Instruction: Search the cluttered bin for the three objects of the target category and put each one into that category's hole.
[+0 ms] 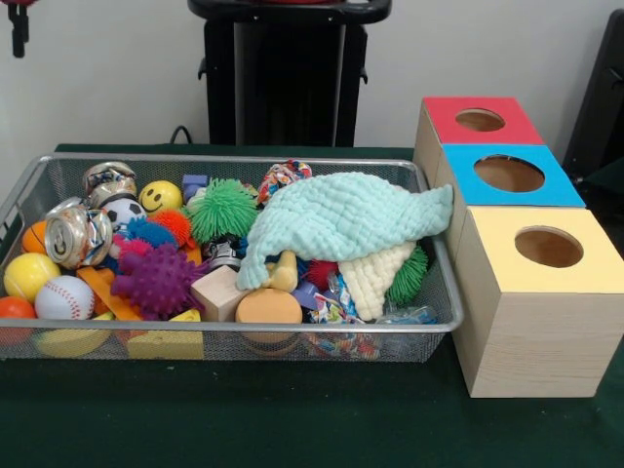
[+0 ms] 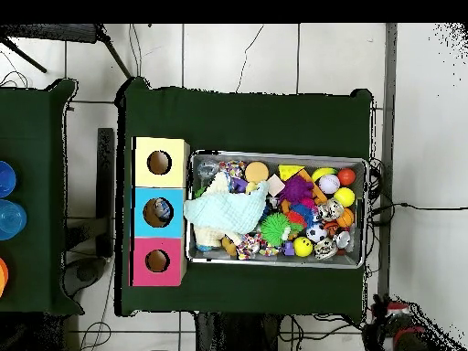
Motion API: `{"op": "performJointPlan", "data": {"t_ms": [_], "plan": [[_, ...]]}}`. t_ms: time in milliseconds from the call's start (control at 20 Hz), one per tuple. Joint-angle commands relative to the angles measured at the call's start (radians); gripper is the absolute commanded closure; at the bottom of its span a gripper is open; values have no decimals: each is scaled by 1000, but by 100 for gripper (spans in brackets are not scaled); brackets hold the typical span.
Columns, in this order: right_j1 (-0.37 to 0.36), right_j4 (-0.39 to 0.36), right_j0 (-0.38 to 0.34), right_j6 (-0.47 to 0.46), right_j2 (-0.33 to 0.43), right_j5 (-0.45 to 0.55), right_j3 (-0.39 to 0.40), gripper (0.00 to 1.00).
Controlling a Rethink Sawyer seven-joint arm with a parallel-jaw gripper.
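The bin (image 1: pixel 444 292) is a silver wire-mesh basket on the green table; it also shows in the overhead view (image 2: pixel 274 155). It is heaped with toys: a green spiky ball (image 1: pixel 222 208), a purple spiky ball (image 1: pixel 154 278), a baseball (image 1: pixel 63 297), a smiley ball (image 1: pixel 161 197), a crushed can (image 1: pixel 78 232) and a wooden block (image 1: pixel 219 292). A mint cloth (image 1: pixel 341 219) covers the bin's right part and hides what lies under it. A small dark part at the front view's top left edge looks like my gripper (image 1: pixel 18 29), far from the bin.
Three wooden boxes with round holes stand to the right of the bin: red top (image 1: pixel 511 119), blue top (image 1: pixel 554 180), yellow top (image 1: pixel 595 258). Something small shows inside the blue box's hole (image 2: pixel 162 211) from overhead. The black pedestal (image 1: pixel 288 73) stands behind the table.
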Motion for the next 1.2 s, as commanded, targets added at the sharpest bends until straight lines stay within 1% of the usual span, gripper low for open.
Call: {"op": "performJointPlan", "data": {"t_ms": [50, 300, 450, 700, 900, 1200], "plan": [[40, -43, 66, -80, 45, 49, -38, 0], [29, -31, 42, -124, 53, 70, -38, 0], [30, -30, 30, -129, 57, 64, -36, 0], [51, -35, 20, -112, 55, 39, -41, 0], [69, -42, 32, -78, 30, 24, -49, 0], [75, -55, 10, -108, 39, 20, -44, 0]]}}
